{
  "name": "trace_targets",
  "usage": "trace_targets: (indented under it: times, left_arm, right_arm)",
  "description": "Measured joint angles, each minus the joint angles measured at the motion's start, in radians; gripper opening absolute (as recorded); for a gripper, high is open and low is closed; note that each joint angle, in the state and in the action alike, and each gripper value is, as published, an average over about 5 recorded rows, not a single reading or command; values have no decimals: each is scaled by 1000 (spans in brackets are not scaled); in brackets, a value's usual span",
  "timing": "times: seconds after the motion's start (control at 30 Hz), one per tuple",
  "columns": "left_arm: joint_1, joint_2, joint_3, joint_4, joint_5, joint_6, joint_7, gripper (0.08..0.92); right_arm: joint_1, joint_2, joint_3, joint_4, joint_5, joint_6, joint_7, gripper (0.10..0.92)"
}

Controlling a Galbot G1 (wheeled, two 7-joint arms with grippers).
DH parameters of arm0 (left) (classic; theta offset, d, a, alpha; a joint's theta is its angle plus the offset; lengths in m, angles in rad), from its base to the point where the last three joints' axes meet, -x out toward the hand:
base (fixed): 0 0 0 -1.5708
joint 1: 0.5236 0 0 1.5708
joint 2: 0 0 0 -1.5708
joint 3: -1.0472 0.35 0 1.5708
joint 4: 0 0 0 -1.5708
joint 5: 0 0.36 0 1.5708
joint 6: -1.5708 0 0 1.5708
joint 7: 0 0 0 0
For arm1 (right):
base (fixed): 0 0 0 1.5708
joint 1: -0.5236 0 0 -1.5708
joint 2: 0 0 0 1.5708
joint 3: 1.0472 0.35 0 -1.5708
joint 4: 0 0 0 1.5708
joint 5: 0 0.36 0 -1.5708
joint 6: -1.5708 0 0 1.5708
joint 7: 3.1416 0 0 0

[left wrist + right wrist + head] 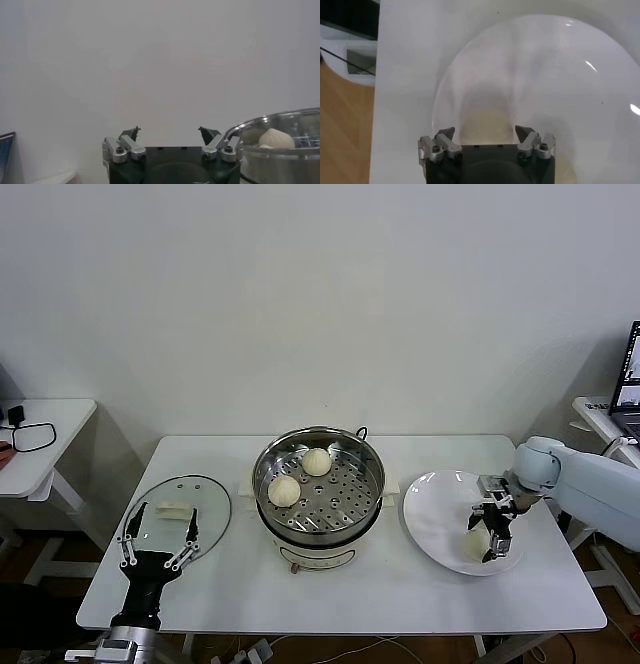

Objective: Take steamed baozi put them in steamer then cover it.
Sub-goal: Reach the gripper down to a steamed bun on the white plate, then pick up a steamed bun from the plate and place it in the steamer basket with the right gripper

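the right gripper (491,534) is wide apart around a cream-white round bun (476,545) on the flat white plate (435,509). the left gripper (158,542) waits wide apart over the clear glass lid (210,494). two buns sit in the round steel steamer (318,486).

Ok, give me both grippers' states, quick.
Left gripper: open, empty, over the lid.
Right gripper: open around a bun on the plate.

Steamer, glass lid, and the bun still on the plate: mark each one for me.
steamer (372,474), head view, on its steel rim at the robot's right.
glass lid (205,494), head view, on bare glass beyond the handle.
bun on the plate (475,545), head view, on its visible side, between the right gripper's fingers.
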Motion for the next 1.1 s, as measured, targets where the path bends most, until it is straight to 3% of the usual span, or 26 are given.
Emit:
trace_targets:
  times: [0.33, 0.7, 1.1]
  left_arm:
    - [-2, 2, -9, 1, -5, 0, -2, 823]
    - [-3, 8, -1, -2, -5, 2, -2, 823]
    - [1, 11, 4, -12, -5, 2, -3, 823]
  right_arm:
    - [3, -7, 9, 13, -18, 3, -5, 661]
    - [217, 25, -44, 84, -2, 63, -89, 656]
    - [503, 221, -99, 207, 57, 258, -105, 650]
